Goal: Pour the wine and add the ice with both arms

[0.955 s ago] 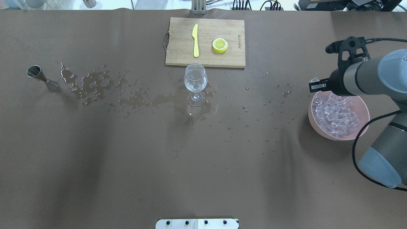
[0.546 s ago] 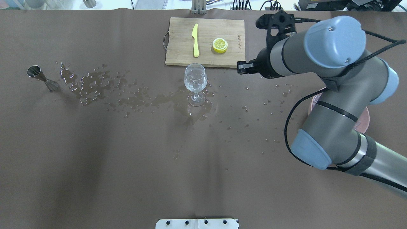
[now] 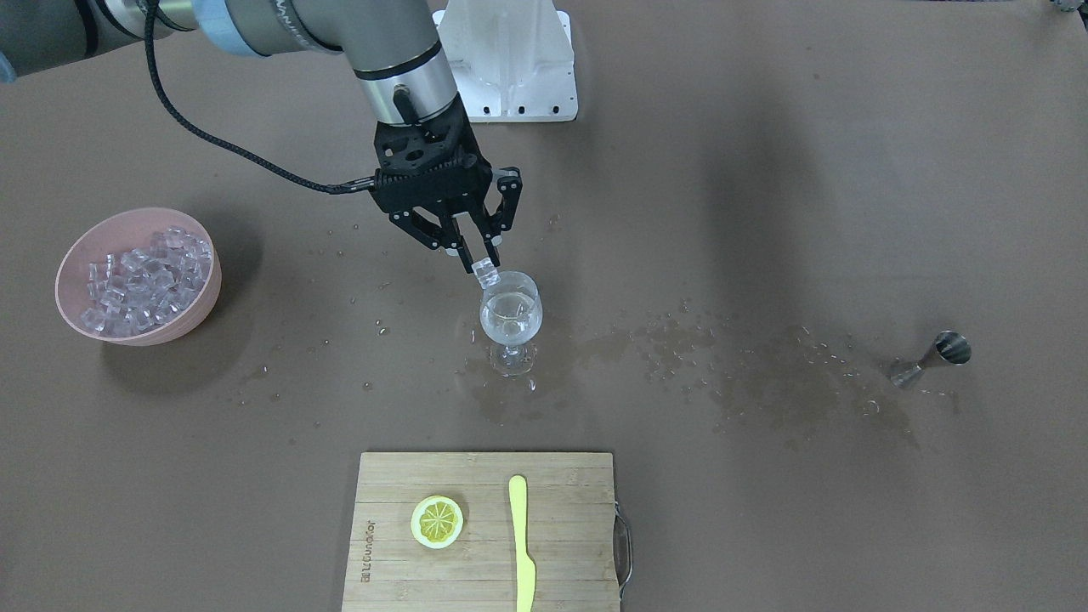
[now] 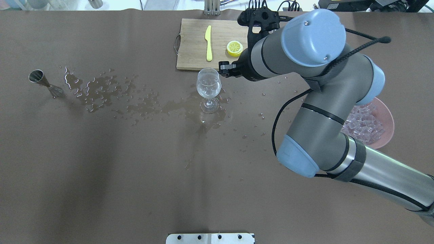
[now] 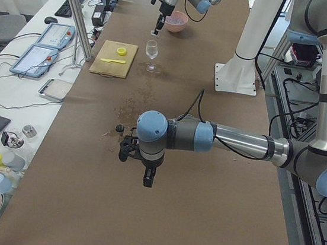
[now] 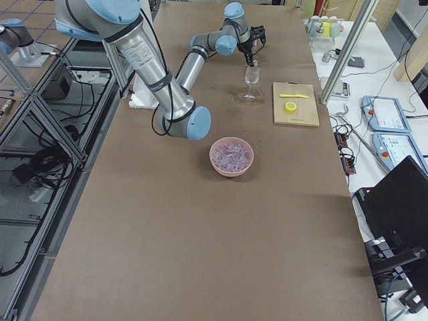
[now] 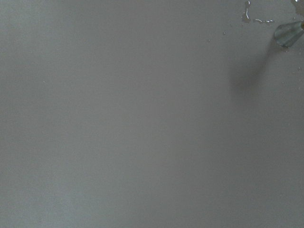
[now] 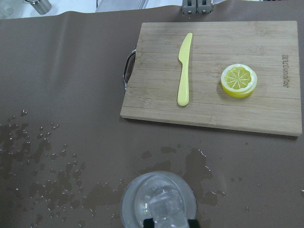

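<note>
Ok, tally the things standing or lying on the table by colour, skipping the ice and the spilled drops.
Yellow: 2 (knife, lemon slice)
Pink: 1 (bowl)
Wood: 1 (cutting board)
Clear: 1 (wine glass)
Silver: 1 (jigger)
Total: 6

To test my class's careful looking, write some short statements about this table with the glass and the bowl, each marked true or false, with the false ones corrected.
1. The right gripper holds an ice cube over the mouth of the glass. True.
2. The lemon slice lies in the bowl. False: it lies on the cutting board, beside the knife.
3. The glass stands upright on a wet patch of the table. True.
4. The bowl is empty. False: it holds a heap of ice cubes.
</note>
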